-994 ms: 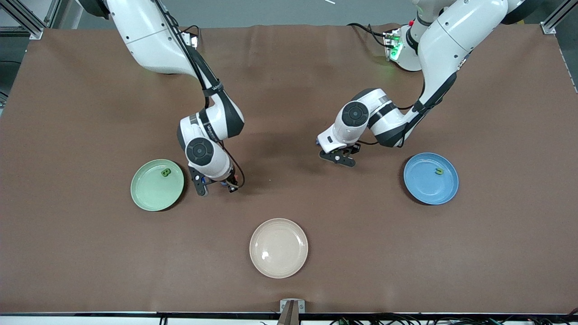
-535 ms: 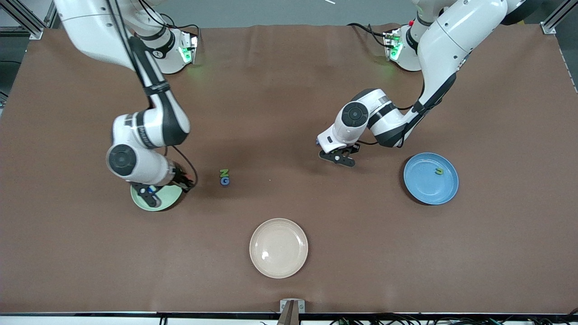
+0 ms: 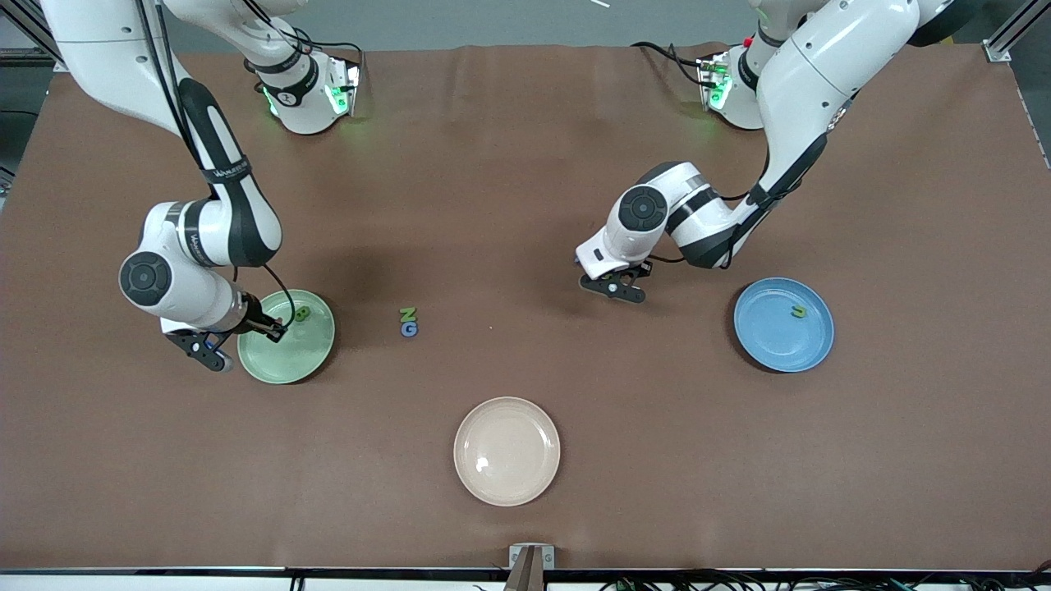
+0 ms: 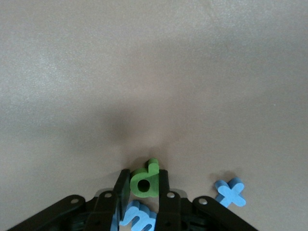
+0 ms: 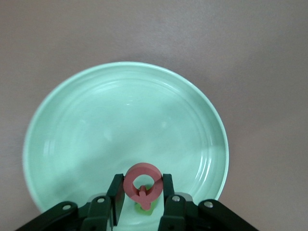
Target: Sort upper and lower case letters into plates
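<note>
Left gripper [image 4: 144, 192]: jaws closed on a green letter d [image 4: 145, 180], low over the tabletop [image 3: 525, 164] between the two arm bases' ends, nearer the blue plate [image 3: 772, 345]. A blue letter m [image 4: 139, 217] lies just beside the d, under the fingers; a blue letter x [image 4: 230, 192] lies on the table near them, apart.

Right gripper [image 5: 141, 197]: jaws closed on a pink-red letter [image 5: 141, 182], ring-shaped with a short tail, held over the light green plate [image 5: 96, 130] close to its rim. A green letter [image 3: 303, 313] lies in that plate, partly hidden below the held piece in the right wrist view.

Blue plate: toward the left arm's end of the table, holding one small green letter u [image 3: 798, 312].

Open table, between the green plate and the left gripper: a green letter N [image 3: 407, 314] touching a blue letter G [image 3: 409, 329], the G nearer the front camera.

Cream plate [image 3: 507, 451]: nearest the front camera, midway along the table.
</note>
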`<state>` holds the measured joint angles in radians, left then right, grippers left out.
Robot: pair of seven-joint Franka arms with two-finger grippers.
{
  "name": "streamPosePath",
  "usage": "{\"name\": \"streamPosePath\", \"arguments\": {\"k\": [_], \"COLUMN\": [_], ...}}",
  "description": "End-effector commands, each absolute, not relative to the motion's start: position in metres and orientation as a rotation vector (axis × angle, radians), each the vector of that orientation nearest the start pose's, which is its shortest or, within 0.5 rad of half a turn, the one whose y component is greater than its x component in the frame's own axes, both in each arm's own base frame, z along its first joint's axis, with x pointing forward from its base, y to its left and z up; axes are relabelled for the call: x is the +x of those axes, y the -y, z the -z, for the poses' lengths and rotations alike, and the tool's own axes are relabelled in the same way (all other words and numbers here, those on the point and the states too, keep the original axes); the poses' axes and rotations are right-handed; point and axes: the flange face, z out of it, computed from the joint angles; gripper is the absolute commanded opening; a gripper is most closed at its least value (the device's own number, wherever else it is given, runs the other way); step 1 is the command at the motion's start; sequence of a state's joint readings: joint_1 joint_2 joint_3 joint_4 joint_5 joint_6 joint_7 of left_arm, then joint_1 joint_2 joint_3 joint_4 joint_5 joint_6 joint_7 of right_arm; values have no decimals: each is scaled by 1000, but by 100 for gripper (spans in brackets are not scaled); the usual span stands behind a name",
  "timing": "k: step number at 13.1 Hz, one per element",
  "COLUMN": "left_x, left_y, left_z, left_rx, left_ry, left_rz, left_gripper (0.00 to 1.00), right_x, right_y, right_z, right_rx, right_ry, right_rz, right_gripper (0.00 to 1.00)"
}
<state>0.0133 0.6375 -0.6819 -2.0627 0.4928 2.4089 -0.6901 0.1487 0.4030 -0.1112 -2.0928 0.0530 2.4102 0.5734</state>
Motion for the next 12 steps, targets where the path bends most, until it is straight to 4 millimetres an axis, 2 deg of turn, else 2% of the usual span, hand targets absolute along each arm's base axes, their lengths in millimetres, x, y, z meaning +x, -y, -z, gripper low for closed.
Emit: {"name": "streamPosePath", "arguments": {"k": [1, 2, 4, 6, 8, 9, 10, 12], "left_x": [453, 459, 477, 498, 520, 528, 536, 536], "left_y": [358, 353, 339, 314, 278, 261, 240, 201], "left_z": [-169, -174, -196, -219, -243, -251, -257, -257], "left_rx": [-3106, -3100, -3075, -3035, -3010, -2998, -2986, -2965], "left_ry": [-442, -437, -438, -481, -545, -576, -587, -606], "left_rz": [-162, -153, -105, -75, -20, -7, -21, -78], "left_gripper": [15, 13, 13, 12, 12, 12, 12, 13], "right_x": [552, 553, 554, 555, 557, 557, 558, 559], "right_y": [-13, -4, -2, 2, 4, 3, 3, 2], "right_z": [-210, -209, -208, -201, -198, -197, -196, -192], "right_rx": [-3048, -3047, -3047, -3042, -3041, -3041, -3040, -3038], "right_ry": [-851, -853, -848, -861, -867, -867, -868, -871], "right_rz": [-74, -72, -58, -43, -48, -48, -50, -56], "right_gripper": [1, 2, 2, 4, 10, 10, 10, 14]}}
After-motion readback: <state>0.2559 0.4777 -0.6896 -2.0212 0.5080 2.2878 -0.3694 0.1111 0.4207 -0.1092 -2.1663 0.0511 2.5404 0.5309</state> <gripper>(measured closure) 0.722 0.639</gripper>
